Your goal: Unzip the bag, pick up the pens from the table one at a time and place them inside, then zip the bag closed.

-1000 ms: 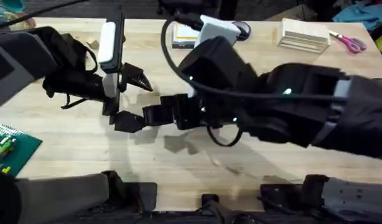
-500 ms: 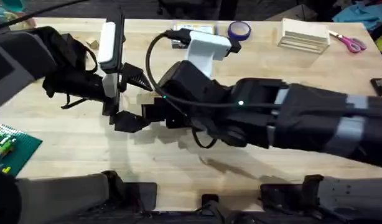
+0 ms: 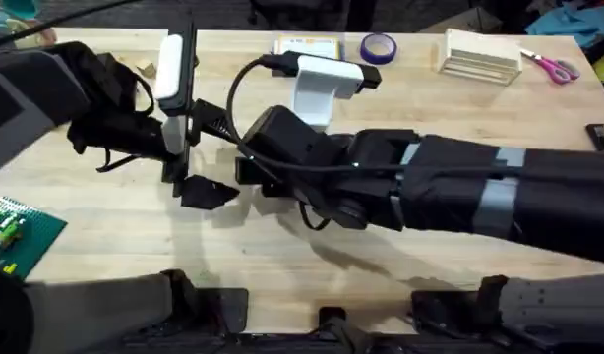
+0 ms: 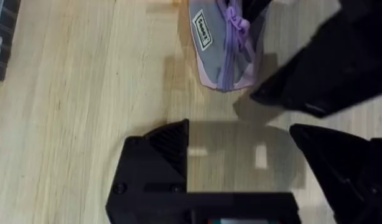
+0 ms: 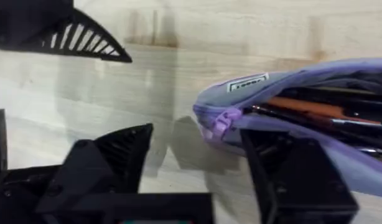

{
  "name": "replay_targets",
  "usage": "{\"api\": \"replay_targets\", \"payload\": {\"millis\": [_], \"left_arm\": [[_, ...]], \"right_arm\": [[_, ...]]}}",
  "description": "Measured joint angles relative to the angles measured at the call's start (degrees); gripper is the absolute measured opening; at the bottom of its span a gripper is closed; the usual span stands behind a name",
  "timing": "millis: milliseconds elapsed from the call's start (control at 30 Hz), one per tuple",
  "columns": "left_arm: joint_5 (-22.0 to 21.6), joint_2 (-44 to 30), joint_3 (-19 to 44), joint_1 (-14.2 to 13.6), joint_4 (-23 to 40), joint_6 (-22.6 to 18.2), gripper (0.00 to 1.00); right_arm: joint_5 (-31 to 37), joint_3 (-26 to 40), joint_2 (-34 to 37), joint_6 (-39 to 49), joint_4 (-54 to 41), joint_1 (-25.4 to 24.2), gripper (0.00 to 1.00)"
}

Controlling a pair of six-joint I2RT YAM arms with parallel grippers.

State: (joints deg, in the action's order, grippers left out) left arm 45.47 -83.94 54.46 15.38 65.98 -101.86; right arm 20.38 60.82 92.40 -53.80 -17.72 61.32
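In the right wrist view the right gripper (image 5: 197,168) stands open with nothing between its fingers: one finger (image 5: 107,165) sits low left of centre, the other (image 5: 297,180) low right. The bag (image 5: 284,118) lies on the table (image 5: 241,25) just beyond them, its zipped end with the lilac pull directly over the gap and its body running off the right edge of the frame, so its far end is cut off. Its mouth is open, and the pens (image 5: 321,112) lie inside: an orange one and at least one dark one, though the exact count is hard to make out in the shadowed opening. A ribbed black finger of the other arm shows at upper left.

In the left wrist view the left gripper (image 4: 241,155) is wide open and holds nothing. The bag (image 4: 225,43) lies beyond it at upper centre, apart from both fingers, with its upper end cut by the frame's top edge. The right gripper (image 4: 321,68) is a dark mass at upper right, touching or just beside the bag; which one cannot be told.

In the overhead view the right arm (image 3: 430,187) spans the middle and hides the bag. The left gripper (image 3: 199,147) sits left of centre. There is one bag and two grippers.
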Motion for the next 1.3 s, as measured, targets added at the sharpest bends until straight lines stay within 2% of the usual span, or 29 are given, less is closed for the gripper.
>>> {"api": "replay_targets", "payload": {"millis": [133, 600, 833, 1300], "left_arm": [[0.00, 0.00, 0.00, 0.00, 0.00, 0.00, 0.994], [0.00, 0.00, 0.00, 0.00, 0.00, 0.00, 0.993], [0.00, 0.00, 0.00, 0.00, 0.00, 0.00, 0.993], [0.00, 0.00, 0.00, 0.00, 0.00, 0.00, 0.995]], "right_arm": [[0.69, 0.00, 0.33, -0.04, -0.04, -0.07, 0.594], [1.02, 0.00, 0.36, -0.02, -0.31, -1.30, 0.292], [0.98, 0.00, 0.36, -0.02, -0.05, -1.60, 0.052], [0.98, 0.00, 0.09, 0.25, -0.04, -1.60, 0.032]]}}
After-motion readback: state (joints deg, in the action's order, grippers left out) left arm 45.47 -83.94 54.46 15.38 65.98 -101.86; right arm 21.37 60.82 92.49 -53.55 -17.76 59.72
